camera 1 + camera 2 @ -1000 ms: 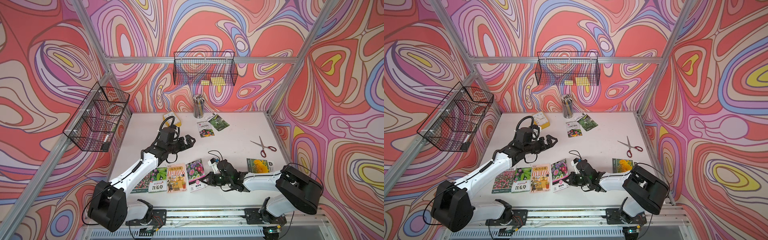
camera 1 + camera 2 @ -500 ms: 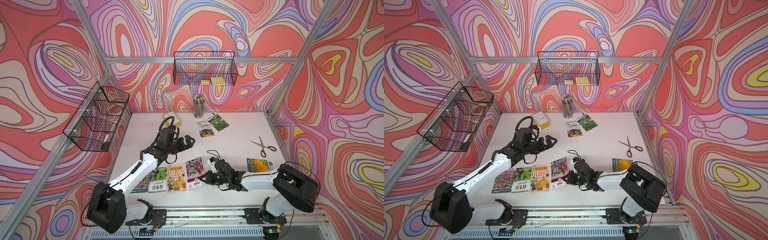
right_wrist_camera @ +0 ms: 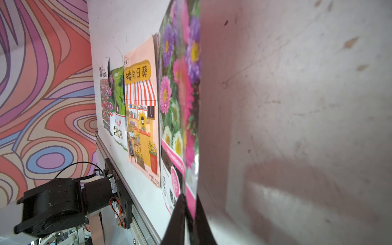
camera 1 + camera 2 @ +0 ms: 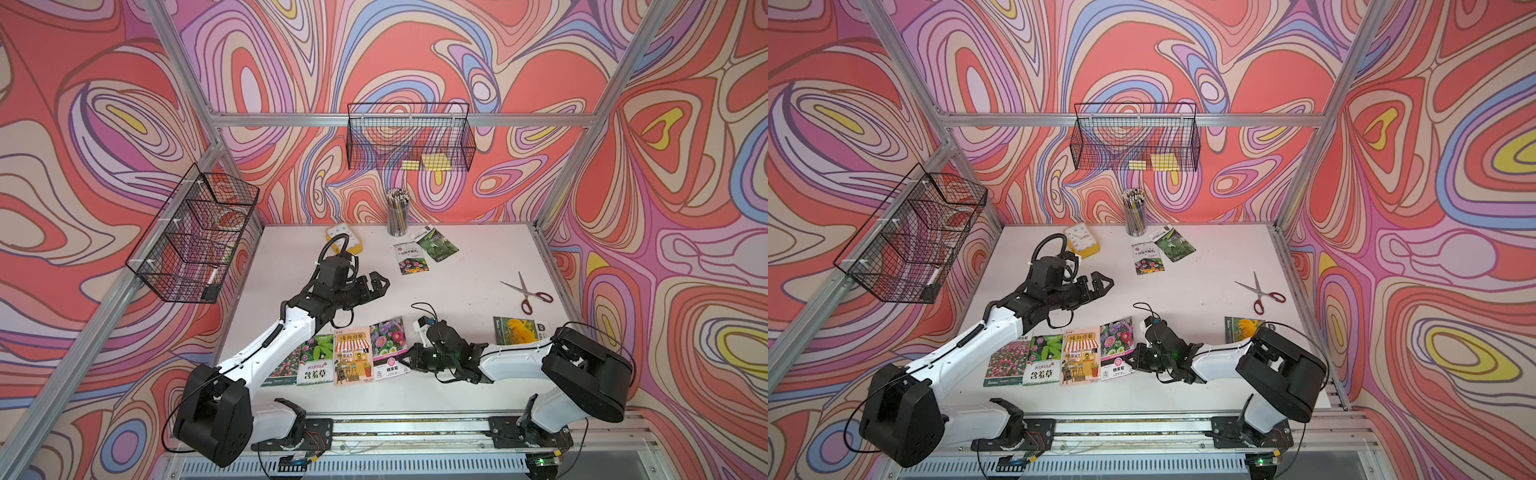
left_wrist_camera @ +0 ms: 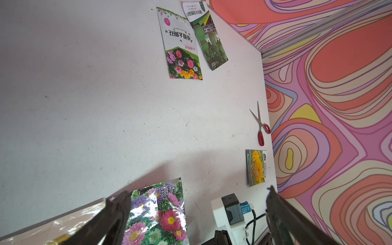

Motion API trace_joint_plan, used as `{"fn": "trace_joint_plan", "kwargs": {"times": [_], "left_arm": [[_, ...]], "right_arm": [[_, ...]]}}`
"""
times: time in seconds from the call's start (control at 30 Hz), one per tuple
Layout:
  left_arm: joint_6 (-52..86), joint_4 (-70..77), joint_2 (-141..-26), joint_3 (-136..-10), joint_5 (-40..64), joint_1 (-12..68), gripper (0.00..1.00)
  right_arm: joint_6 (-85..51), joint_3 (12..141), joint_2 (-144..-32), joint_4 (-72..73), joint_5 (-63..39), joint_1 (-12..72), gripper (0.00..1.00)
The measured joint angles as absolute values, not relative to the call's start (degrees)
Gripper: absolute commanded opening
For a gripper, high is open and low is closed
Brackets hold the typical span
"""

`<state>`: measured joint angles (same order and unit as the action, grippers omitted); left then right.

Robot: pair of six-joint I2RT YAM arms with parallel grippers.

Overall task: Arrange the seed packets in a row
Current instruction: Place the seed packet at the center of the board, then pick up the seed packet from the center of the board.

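Top views, row: in both top views four seed packets lie side by side along the front of the table (image 4: 1204, 286): pink-bloom packet (image 4: 1004, 361), leaf packet (image 4: 1044, 359), shopfront packet (image 4: 1080, 357), aster packet (image 4: 1116, 345). Long axes run front-to-back.
Top views, right gripper (image 4: 1134, 359): low at the aster packet's outer front corner, touching it.
Top views, left gripper (image 4: 1104, 284): raised over mid-table, jaws spread, nothing btwn them.
Top views, loose ones: sunflower packet (image 4: 1241, 328) just beside the right forearm, long axis crosswise to the row's. Mixed-flower packet (image 4: 1147, 259) & dark-green packet (image 4: 1173, 245) at the back, touching at one end.
Left wrist: fingers (image 5: 114, 212) stand wide apart, empty. Aster packet just below them, back pair well ahead, scissors (image 5: 261, 127) off to one side near the wall.
Right wrist: fingers (image 3: 178, 216) nearly together w/ the aster packet's edge btwn them. Pinching or only straddling, can't tell.
Progress (judgement): four of seven placed, three to go.
Next move (judgement): sunflower packet lies on the right gripper's right, nearer that arm, & prob needs a quarter turn to match the row. Back pair is nearer the left gripper, which points roughly their way.
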<state>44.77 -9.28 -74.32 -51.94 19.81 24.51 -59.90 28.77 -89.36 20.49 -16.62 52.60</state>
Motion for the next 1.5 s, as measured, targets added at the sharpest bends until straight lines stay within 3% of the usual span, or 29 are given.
{"fn": "trace_joint_plan", "kwargs": {"times": [0.13, 0.37, 0.53, 0.67, 0.8, 0.9, 1.03, 1.27, 1.5], "left_arm": [[44.77, -9.30, -74.32, -51.94, 19.79, 24.58, 0.99], [44.36, -9.39, -74.32, -51.94, 19.44, 24.73, 0.99], [43.22, -9.72, -75.18, -52.16, 19.35, 24.77, 0.99], [41.82, -10.37, -80.42, -55.13, 18.90, 24.77, 0.99], [40.21, -10.76, -89.32, -61.93, 18.76, 24.82, 0.99], [39.13, -10.39, -96.64, -67.70, 18.76, 24.82, 0.99], [37.87, -9.82, -107.18, -76.18, 18.85, 24.64, 0.99], [36.53, -7.97, -122.69, -89.54, 19.73, 23.81, 0.99], [37.60, -5.26, -129.91, -95.22, 20.99, 21.65, 0.99]], "right_arm": [[-60.73, 29.12, -89.12, 18.20, -15.68, 53.25, 0.53], [-59.11, 32.91, -83.40, 4.73, -10.20, 54.41, 0.75], [-55.16, 38.39, -77.19, -8.75, -3.22, 54.39, 0.98], [-49.65, 44.69, -75.46, -16.80, 1.08, 51.33, 0.98], [-44.36, 48.75, -76.82, -18.61, -0.86, 38.76, 0.98], [-40.73, 53.06, -82.24, -18.46, -4.38, 27.99, 0.98], [-37.41, 61.95, -93.23, -16.95, -10.24, 19.86, 0.98], [-35.62, 82.13, -113.97, -13.19, -19.05, 14.68, 0.98], [-35.66, 98.78, -128.90, -12.12, -23.11, 14.37, 0.97]]}}
